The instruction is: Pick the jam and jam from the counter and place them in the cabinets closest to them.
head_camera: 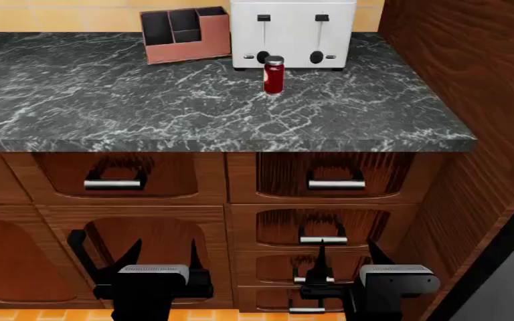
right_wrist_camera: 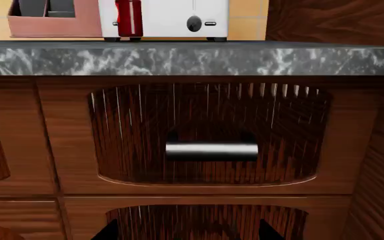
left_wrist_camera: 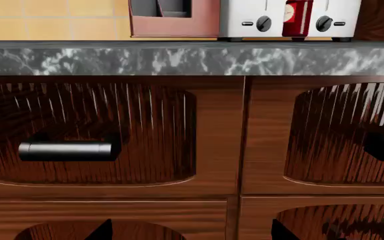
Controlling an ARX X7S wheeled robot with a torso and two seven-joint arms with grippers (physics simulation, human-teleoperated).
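Observation:
One jam jar, dark red with a pale lid and white label, stands upright on the black marble counter just in front of the white toaster. It also shows in the left wrist view and the right wrist view. The second jam jar is out of view. My left gripper and right gripper are both open and empty, low in front of the drawer fronts, well below the counter edge. Their wide-apart fingertips show in the left wrist view and the right wrist view.
A pink organizer box stands left of the toaster. Wooden drawers and cabinet doors with metal handles fill the space under the counter. A tall wooden cabinet side bounds the counter on the right.

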